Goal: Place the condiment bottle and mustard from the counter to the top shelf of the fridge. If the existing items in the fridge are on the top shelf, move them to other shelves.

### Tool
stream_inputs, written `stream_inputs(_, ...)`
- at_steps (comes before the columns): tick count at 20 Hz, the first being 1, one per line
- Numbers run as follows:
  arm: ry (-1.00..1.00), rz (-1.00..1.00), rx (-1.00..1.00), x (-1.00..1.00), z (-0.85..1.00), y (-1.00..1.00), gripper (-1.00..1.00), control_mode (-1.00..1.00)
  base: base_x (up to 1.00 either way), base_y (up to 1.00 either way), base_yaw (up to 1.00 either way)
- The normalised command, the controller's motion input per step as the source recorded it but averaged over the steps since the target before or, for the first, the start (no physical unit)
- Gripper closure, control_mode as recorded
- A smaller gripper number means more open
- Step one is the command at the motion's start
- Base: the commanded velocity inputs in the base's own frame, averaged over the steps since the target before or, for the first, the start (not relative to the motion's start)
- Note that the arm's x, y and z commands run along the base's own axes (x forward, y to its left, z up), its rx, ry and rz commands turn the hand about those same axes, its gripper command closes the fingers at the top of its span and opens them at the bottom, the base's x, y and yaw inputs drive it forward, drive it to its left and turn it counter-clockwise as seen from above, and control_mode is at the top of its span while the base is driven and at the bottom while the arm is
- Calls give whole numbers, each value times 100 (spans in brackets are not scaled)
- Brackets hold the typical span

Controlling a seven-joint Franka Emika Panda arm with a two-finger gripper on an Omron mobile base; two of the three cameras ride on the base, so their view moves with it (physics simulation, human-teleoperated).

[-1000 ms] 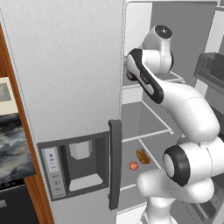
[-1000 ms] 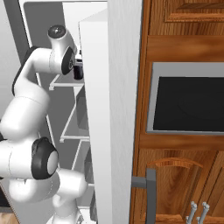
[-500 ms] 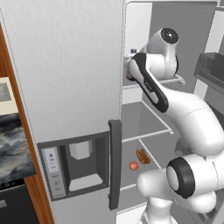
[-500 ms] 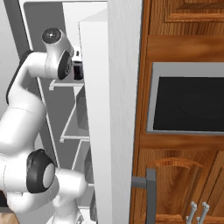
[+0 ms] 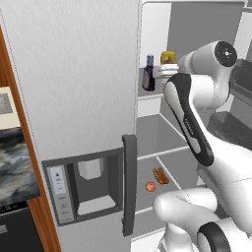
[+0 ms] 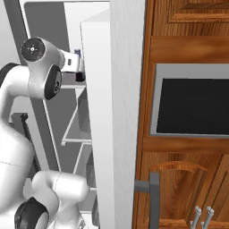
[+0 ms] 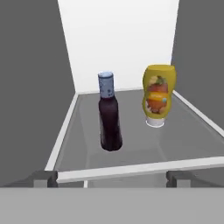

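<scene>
- Top shelf [image 7: 183, 144] of the open fridge: flat grey panel with a pale front rail, grey side walls, white back wall.
- Condiment bottle [image 7: 109, 114] is standing upright on it, dark and slim, with a pale blue cap.
- Mustard [image 7: 159, 95] is standing beside it, apart, yellow and squat, cap down.
- Gripper [image 7: 111, 178] is sitting at the shelf's front edge, jaws spread wide, grasping nothing; bare shelf lies ahead of both items.
- Lower shelf: a hot dog [image 5: 160, 175] and a tomato [image 5: 150, 186] are lying near each other.
</scene>
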Motion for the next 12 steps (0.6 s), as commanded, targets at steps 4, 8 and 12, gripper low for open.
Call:
stream_inputs(4,0,-2,0,-100,13,-21,-100,-100,0,0,0)
stream_inputs(8,0,0,0,-100,1,-25,-100,-100,0,0,0)
stream_inputs(12,0,0,0,-100,2,-23,-100,-100,0,0,0)
